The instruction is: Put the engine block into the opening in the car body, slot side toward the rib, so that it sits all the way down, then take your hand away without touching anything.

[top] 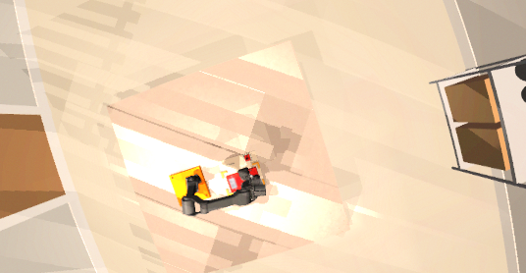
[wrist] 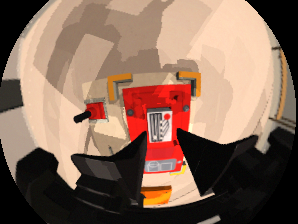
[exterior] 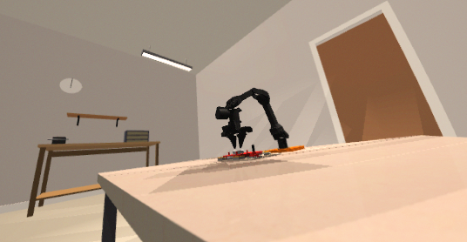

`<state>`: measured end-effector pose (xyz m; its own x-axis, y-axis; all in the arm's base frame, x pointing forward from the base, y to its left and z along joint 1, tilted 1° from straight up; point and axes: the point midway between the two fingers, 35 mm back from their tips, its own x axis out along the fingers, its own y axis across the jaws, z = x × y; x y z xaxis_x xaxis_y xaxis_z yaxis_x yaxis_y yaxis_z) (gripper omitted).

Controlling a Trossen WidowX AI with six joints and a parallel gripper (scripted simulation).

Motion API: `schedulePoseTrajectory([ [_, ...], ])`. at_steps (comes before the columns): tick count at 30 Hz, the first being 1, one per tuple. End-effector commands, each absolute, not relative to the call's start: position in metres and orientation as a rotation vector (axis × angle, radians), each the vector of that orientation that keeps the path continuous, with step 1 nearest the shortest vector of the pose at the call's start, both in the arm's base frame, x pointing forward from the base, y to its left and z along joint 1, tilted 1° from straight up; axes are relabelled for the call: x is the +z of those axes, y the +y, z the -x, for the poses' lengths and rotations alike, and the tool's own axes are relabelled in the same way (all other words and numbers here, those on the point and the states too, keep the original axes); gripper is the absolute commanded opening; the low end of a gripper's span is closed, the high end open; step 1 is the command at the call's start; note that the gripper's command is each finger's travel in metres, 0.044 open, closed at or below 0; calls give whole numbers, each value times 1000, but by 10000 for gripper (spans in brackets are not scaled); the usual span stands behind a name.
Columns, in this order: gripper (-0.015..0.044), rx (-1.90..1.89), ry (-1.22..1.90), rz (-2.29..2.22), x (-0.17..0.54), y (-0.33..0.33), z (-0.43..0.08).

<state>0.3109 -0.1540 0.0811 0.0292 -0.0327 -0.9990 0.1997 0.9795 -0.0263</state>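
The red car body [wrist: 137, 100] [top: 238, 178] [exterior: 254, 154] lies flat under the hand. The grey engine block [wrist: 155, 126], with slots and a small red disc on top, sits in the car body's opening and looks upright and square with it. How deep it sits, and where the rib is, cannot be told. My gripper [wrist: 161, 132] [exterior: 238, 147] is open, with its fingers part way apart and empty. The fingertips hang just above the block, one to each side in the wrist view. In the top view the arm hides them.
A red square piece [wrist: 98, 110] [top: 247, 157] with a black peg stands beside the car body. Orange corner brackets [wrist: 119, 80] [wrist: 190, 76] stand at the car's far end. The arm's base stands on an orange plate [exterior: 296, 148] [top: 179, 179].
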Motion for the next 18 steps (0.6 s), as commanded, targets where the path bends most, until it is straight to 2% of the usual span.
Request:
schedulePoseTrajectory([
  [1,73,-175,1532,-133,82,-154,-311],
  [4,0,-175,1532,-133,82,-154,-311],
  [18,0,-175,1532,-133,82,-154,-311],
])
